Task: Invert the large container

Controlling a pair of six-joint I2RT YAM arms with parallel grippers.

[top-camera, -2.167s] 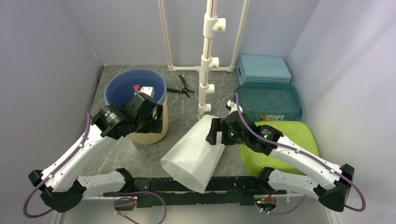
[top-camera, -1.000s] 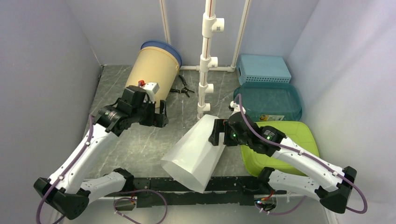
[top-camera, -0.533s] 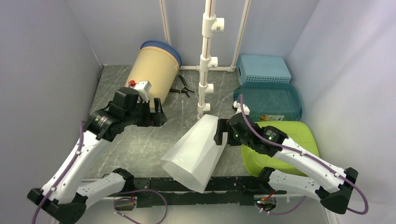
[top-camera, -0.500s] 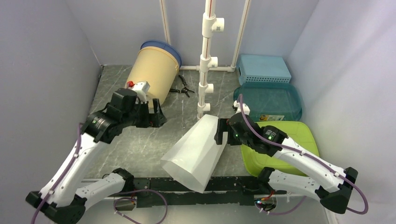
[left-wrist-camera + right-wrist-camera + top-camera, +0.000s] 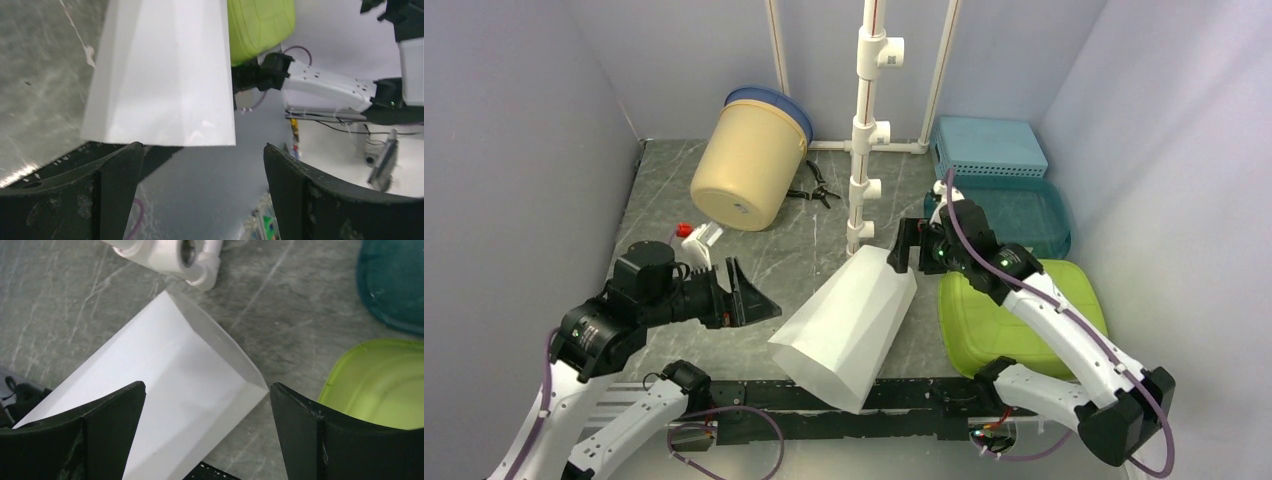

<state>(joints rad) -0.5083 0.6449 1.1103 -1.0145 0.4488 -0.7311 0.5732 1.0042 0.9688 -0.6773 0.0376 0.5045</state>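
The large container, a tan bucket (image 5: 749, 160) with a blue rim, stands tipped over at the back left, its flat base facing up and forward and its rim toward the back wall. Nothing touches it. My left gripper (image 5: 749, 300) is open and empty, well in front of the bucket near the table's front left; it (image 5: 201, 147) points past the wide end of a white translucent bin (image 5: 165, 70). My right gripper (image 5: 904, 245) hangs open over the narrow end of that white bin (image 5: 849, 320), and its jaws (image 5: 207, 386) are above that end (image 5: 165, 385) without touching.
A white pipe stand (image 5: 867, 120) rises at the centre back with black pliers (image 5: 816, 185) beside it. At the right are a light blue perforated box (image 5: 987, 147), a teal tray (image 5: 1004, 215) and a green lid (image 5: 1014, 315). Walls close in on both sides.
The bucket went from upright under my left gripper to tipped over at the back. My left arm then pulled back toward the front left. My right gripper moved back and up off the white bin's side.
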